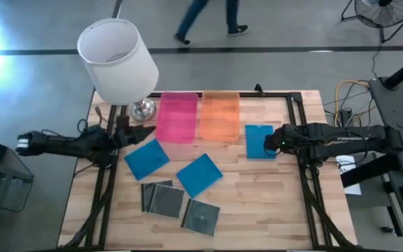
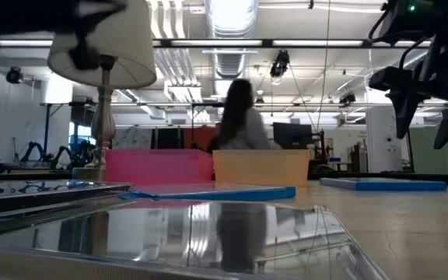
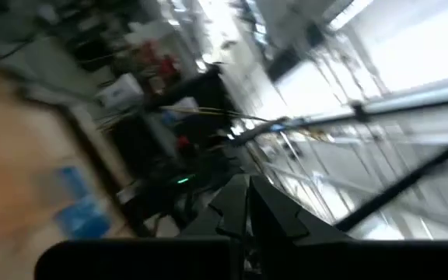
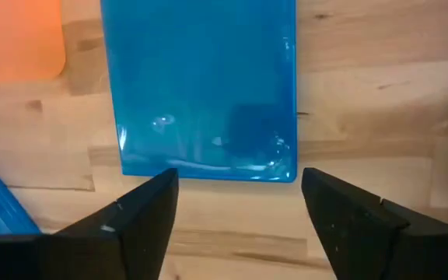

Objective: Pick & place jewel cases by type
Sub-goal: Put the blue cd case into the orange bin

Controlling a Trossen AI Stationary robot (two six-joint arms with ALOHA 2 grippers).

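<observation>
Three blue jewel cases lie flat on the table: one by the right edge (image 1: 259, 141), two near the middle (image 1: 146, 159) (image 1: 199, 175). The clear grey cases (image 1: 163, 198) (image 1: 201, 215) lie toward the near edge, partly overlapping. My right gripper (image 4: 239, 206) is open and hovers above the near-right edge of the right-hand blue case (image 4: 208, 85), well clear of it in the low view (image 2: 428, 117). My left gripper (image 1: 133, 133) moves quickly by the lamp base with its fingers (image 3: 236, 206) together, holding nothing.
A pink tray (image 1: 177, 117) and an orange tray (image 1: 219, 115) stand side by side at the far edge. A lamp with a white shade (image 1: 117, 59) stands at the far left corner. A person (image 2: 239, 117) shows beyond the table.
</observation>
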